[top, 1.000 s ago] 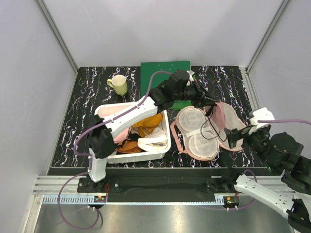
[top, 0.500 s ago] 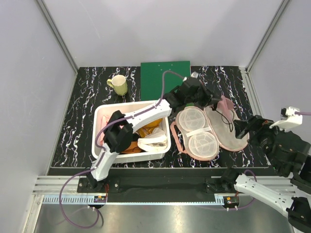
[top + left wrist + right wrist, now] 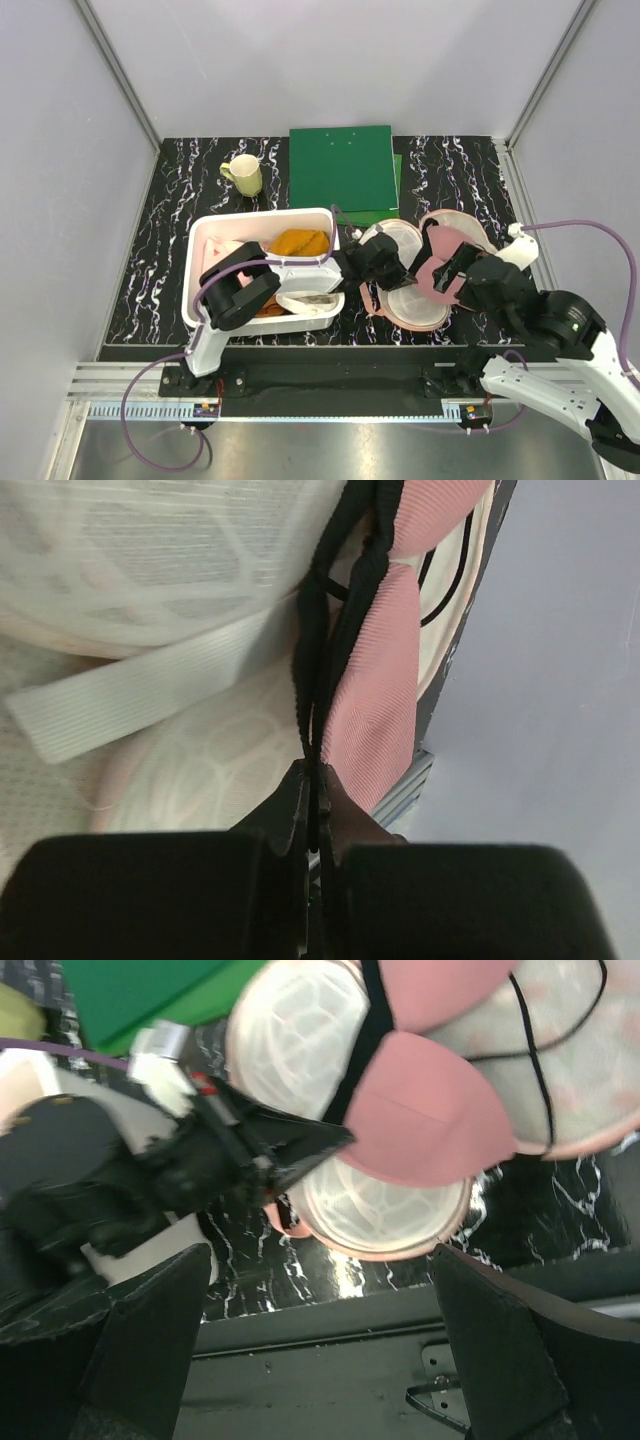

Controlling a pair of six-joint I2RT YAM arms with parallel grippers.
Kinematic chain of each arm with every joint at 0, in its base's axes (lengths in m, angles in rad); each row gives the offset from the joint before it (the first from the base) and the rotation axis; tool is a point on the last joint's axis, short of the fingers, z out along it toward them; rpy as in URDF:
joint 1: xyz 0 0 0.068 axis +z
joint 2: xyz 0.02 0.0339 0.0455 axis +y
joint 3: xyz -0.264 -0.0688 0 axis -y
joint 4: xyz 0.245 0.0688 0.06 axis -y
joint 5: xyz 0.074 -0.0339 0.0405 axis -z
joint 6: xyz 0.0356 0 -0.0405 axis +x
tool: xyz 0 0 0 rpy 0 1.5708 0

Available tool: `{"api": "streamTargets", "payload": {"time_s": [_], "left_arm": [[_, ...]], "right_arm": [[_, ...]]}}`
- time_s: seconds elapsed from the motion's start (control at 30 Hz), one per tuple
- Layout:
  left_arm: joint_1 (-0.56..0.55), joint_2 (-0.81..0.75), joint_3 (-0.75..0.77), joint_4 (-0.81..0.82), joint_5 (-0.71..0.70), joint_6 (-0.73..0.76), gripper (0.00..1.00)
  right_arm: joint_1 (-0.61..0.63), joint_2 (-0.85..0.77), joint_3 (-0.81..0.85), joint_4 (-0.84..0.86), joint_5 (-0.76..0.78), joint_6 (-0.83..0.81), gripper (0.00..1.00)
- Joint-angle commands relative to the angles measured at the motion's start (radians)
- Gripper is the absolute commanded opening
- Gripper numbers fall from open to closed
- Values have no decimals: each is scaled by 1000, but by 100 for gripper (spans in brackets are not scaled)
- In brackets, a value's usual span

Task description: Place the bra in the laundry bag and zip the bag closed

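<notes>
Within the left end effector [image 3: 316, 780] sits the bra [image 3: 375, 685].

The bin [image 3: 262, 216] is white, with an orange garment [image 3: 300, 242] in it. Right of the bin, the bra [image 3: 425, 1110] is dusty pink with black straps and the laundry bag [image 3: 415, 305] whitish mesh edged pink. Behind the bin are a green board [image 3: 340, 165] and a yellow-green mug [image 3: 245, 175]. The table [image 3: 170, 260] is black, veined white

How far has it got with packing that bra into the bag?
Done: the laundry bag lies open. In hand: the left gripper pinches the bra by its black edge, draping it over the bag; the right gripper hangs open nearby. Left: tucking it in, closing, zipping.
</notes>
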Motion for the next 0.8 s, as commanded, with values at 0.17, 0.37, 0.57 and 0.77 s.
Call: {"api": "streamTargets", "payload": {"time_s": [0.17,0.37,0.57,0.77], "left_arm": [[8,-138,-61,88,54,223,69],[26,-224,-58,65,124,430,79],[57,-298,-98,54,173,579,72],[97,-179,75,-142,255,729,58]], "right_arm": [[-16,124,-76,12,46,194,100],[-554,209,-200,340,-415,-168,100],[-792,452,-122,494,-568,-334,100],[-811,782,80,558,-580,-484,77]]}}
